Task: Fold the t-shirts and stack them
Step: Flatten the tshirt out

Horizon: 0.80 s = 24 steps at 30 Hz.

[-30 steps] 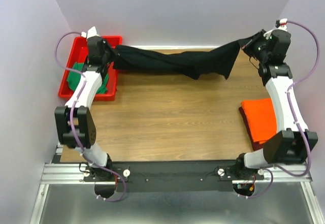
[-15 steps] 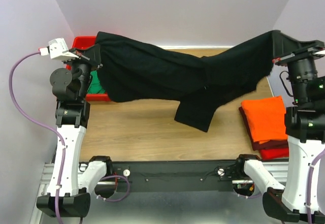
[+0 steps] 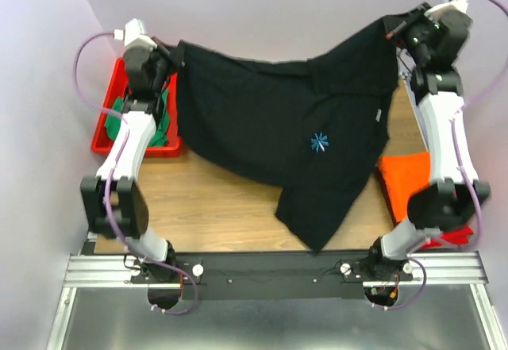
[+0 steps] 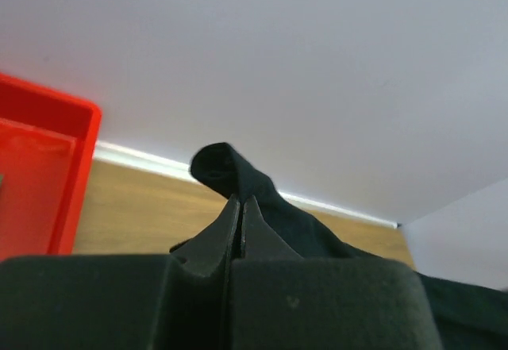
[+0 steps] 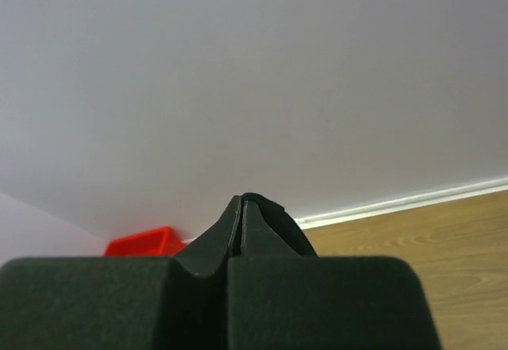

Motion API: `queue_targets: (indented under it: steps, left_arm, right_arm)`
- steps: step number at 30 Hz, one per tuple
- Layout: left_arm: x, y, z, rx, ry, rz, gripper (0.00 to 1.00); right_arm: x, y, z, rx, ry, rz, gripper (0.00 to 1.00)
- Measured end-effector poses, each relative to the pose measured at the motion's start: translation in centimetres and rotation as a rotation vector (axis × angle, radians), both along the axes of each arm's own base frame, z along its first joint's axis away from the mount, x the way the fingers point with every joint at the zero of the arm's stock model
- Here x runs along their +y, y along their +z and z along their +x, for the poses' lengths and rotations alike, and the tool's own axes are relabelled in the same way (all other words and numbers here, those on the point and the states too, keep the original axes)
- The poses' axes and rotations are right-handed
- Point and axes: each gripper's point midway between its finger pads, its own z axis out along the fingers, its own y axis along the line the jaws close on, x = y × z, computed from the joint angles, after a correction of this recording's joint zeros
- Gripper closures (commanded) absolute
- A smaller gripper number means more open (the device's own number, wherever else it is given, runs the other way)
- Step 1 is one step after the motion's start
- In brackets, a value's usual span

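Observation:
The black t-shirt (image 3: pixel 278 124) with a small blue emblem hangs spread between both grippers above the table, its lower end drooping towards the front. My left gripper (image 3: pixel 176 51) is shut on its left corner, seen in the left wrist view (image 4: pixel 240 199) with black cloth (image 4: pixel 230 167) bunched past the tips. My right gripper (image 3: pixel 391 31) is shut on its right corner, with cloth (image 5: pixel 274 211) over the tips (image 5: pixel 241 199). The folded orange t-shirt (image 3: pixel 405 177) lies at the right, partly hidden by the right arm. The green t-shirt (image 3: pixel 163 124) lies in the tray.
The red plastic tray (image 3: pixel 107 140) stands at the back left, behind the left arm; its corner shows in the left wrist view (image 4: pixel 48 175). Lilac walls close the back and both sides. A dark red cloth edge (image 3: pixel 429 243) shows under the orange shirt.
Both arms have swung back from raised, near positions to the far wall. The black shirt has opened out flatter, its emblem now showing, and the hanging part reaches closer to the front.

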Motion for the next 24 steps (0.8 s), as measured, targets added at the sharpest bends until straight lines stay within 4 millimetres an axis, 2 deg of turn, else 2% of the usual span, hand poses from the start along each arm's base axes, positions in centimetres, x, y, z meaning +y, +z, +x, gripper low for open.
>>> queue_targets:
  steps: [3,5,6,7,10,12,13,14,16,18,19,21,22,23,24]
  left_arm:
    - [-0.7,0.4,4.7,-0.016,-0.037,-0.012,1.0]
    - [-1.2,2.2,7.5,-0.066,-0.062,-0.014,1.0]
    - [-1.3,2.7,8.2,-0.075,-0.067,-0.013,1.0]
    - [-1.5,4.1,9.0,-0.108,-0.075,-0.01,1.0]
    - [-1.6,9.0,9.9,-0.217,-0.083,0.002,1.0]
    - [-1.7,12.5,9.5,-0.294,-0.089,0.011,1.0]
    - [-1.7,13.3,9.3,-0.313,-0.092,0.013,1.0]
    - [-1.8,14.1,9.0,-0.335,-0.1,0.018,1.0]
    - [-2.1,14.6,8.6,-0.355,-0.112,0.021,0.99]
    - [-2.3,12.6,8.9,-0.324,-0.127,0.021,0.98]
    - [-2.4,10.4,9.3,-0.28,-0.136,0.017,0.98]
    - [-2.6,6.5,10.0,-0.209,-0.147,0.003,0.98]
    - [-2.8,2.9,10.1,-0.133,-0.155,-0.012,0.97]
    - [-2.9,0.3,10.1,-0.078,-0.16,-0.026,0.96]
    - [-3.0,-4.0,9.9,0.011,-0.162,-0.047,0.96]
  right_arm:
    - [-0.2,-2.5,5.0,0.054,0.012,-0.003,1.0]
    - [-0.3,-2.2,7.0,0.039,0.014,-0.009,1.0]
    - [-0.4,-1.2,7.5,0.013,0.013,-0.013,1.0]
    - [-0.4,0.4,7.8,-0.028,0.012,-0.019,1.0]
    - [-0.4,4.7,7.1,-0.138,0.006,-0.035,0.99]
    - [-0.4,8.2,5.6,-0.239,-0.002,-0.048,0.99]
    - [-0.4,9.6,4.6,-0.277,-0.007,-0.052,1.0]
    - [-0.4,10.3,4.0,-0.299,-0.01,-0.055,0.99]
    - [-0.5,10.2,2.8,-0.307,-0.016,-0.058,0.99]
    - [-0.4,8.6,2.2,-0.278,-0.018,-0.055,0.99]
    - [-0.5,7.4,2.3,-0.258,-0.018,-0.053,0.99]
    - [-0.5,2.4,2.5,-0.16,-0.016,-0.037,1.0]
    - [-0.5,-1.3,2.6,-0.082,-0.014,-0.021,0.99]
    - [-0.4,-4.6,2.7,-0.01,-0.013,-0.007,1.0]
    - [-0.4,-8.9,2.3,0.082,-0.013,0.011,0.99]
